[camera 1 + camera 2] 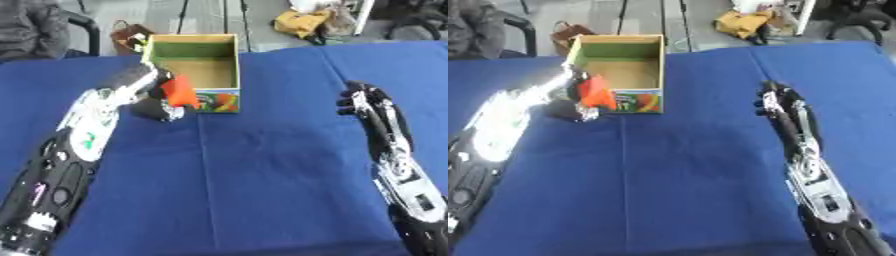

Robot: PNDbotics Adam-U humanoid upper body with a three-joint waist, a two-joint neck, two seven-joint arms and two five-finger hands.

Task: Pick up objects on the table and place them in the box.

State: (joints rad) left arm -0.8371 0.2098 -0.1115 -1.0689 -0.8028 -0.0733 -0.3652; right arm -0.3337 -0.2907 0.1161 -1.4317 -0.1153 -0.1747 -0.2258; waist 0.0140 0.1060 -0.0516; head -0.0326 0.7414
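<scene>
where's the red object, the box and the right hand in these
red object (179, 91), left eye view, middle of its red face, at the left hand
box (194, 38), left eye view, far rim
right hand (361, 104), left eye view, back of the hand

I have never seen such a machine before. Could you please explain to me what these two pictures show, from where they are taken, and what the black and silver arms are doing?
Both pictures come from a stereo camera in a humanoid robot's head, looking down at its work; they show the same moment, almost identically. The table is covered with a blue cloth. At its far side stands an open cardboard box, which looks empty. The left hand holds a red object just beside the box's near left corner; I cannot tell exactly what the object is. The right hand holds nothing and rests idle over the cloth, on the right. I see no other loose objects on the cloth.
</scene>
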